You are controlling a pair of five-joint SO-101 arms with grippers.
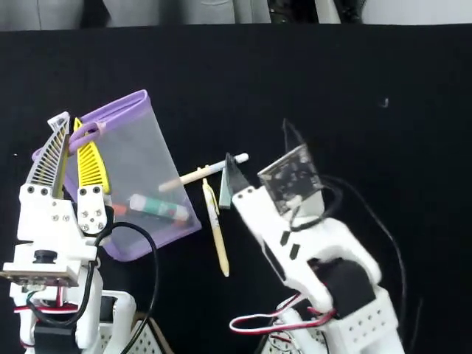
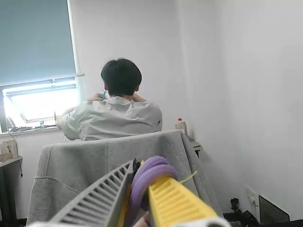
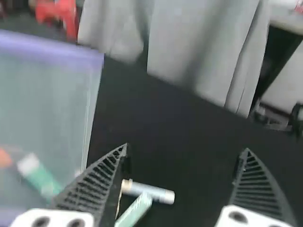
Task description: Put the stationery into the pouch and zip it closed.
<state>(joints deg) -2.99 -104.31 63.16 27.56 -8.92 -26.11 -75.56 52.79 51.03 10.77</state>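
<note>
Clamping the pouch (image 1: 147, 147) rim, left claw (image 1: 68, 122); right claw (image 3: 185, 150) spread beside a yellow pen (image 1: 216, 228) lying near-to-far.

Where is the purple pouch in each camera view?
High view: the pouch is left of centre, its purple loop in the left gripper.
Left wrist view: that loop is clamped between the grey and yellow fingers.
Right wrist view: its mesh wall and purple rim are near the open right gripper.
Shared landmark (high, right wrist): the green tube inside the pouch.

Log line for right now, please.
left gripper shut on pouch edge | right gripper open over two pens | green-and-white tube inside pouch | pens outside pouch
</note>
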